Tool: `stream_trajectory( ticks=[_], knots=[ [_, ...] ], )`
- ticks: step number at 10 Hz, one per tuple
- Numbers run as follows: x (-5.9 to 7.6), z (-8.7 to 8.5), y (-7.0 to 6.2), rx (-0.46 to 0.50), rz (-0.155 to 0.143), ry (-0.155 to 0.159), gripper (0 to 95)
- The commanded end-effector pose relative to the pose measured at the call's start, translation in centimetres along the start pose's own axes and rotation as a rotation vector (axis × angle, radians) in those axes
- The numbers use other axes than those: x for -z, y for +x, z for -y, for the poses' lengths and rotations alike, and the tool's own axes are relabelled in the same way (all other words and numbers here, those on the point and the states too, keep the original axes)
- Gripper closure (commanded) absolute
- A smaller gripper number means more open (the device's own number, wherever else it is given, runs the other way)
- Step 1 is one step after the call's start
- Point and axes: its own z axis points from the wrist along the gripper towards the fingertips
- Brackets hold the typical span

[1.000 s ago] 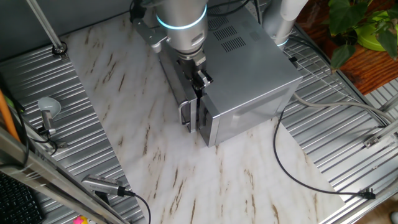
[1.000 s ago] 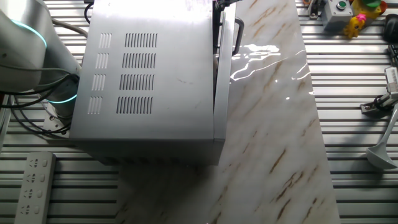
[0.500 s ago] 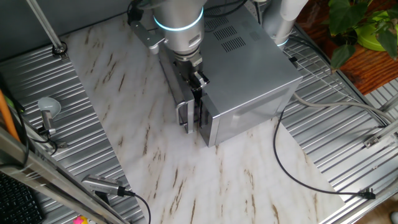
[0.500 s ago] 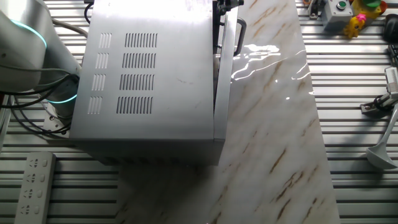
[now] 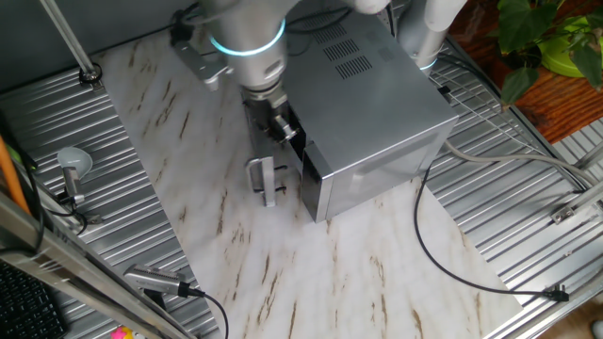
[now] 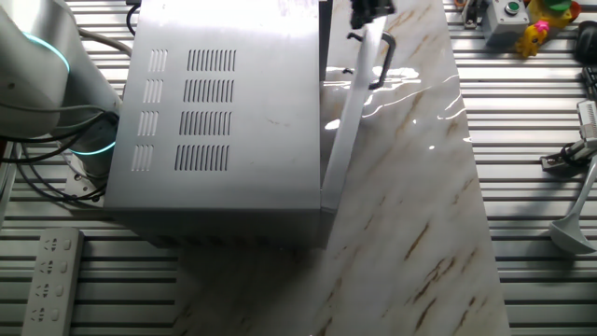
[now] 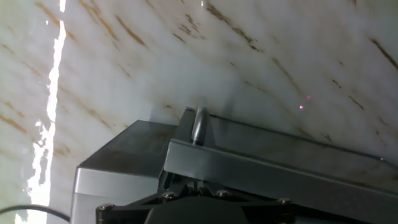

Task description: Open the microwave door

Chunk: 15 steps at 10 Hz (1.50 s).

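The microwave (image 5: 377,104) is a big silver box with vent slots, also in the other fixed view (image 6: 233,112). The microwave door (image 6: 350,112) stands partly swung out from the front, hinged at the near corner in that view. Its silver bar handle (image 5: 261,179) sits at the free end, also in the hand view (image 7: 198,124). My gripper (image 5: 283,130) is at the door's top edge near the free end (image 6: 368,11). In the hand view its dark jaws (image 7: 193,186) look closed, pushing against the door's inner side.
A second arm base (image 5: 429,28) stands behind the microwave. A black cable (image 5: 443,254) loops over the marble table. A power strip (image 6: 51,271) lies on the slatted metal. A tool (image 5: 71,169) lies to the left, a plant (image 5: 546,38) at the far right.
The door has swung outward from nearly shut to clearly ajar. My gripper and arm moved away from the microwave front with the door's free end.
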Motion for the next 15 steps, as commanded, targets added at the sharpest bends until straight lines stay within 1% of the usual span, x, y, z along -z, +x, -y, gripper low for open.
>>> stream_trajectory(
  ticks=[1, 2, 5, 6, 8, 9, 10, 12, 13, 14, 15],
  knots=[
    [0.0, 0.4, -1.6, 0.022, 0.000, 0.005, 95.0],
    [0.0, 0.6, -2.5, 0.034, 0.000, 0.010, 95.0],
    [-0.2, 1.0, -3.9, 0.065, 0.004, 0.023, 95.0],
    [-0.1, 1.2, -4.3, 0.075, 0.003, 0.028, 95.0],
    [0.1, 1.6, -5.0, 0.089, 0.001, 0.031, 95.0],
    [0.1, 1.6, -5.1, 0.091, 0.000, 0.030, 95.0],
    [0.2, 1.5, -5.1, 0.089, 0.003, 0.020, 95.0],
    [0.7, 0.3, -5.0, 0.069, -0.013, 0.013, 95.0],
    [1.2, -0.7, -5.3, 0.054, -0.023, 0.012, 95.0],
    [1.1, -1.8, -5.9, 0.041, -0.025, 0.009, 95.0],
    [0.8, -2.4, -6.4, 0.037, -0.024, 0.008, 95.0]
  ],
)
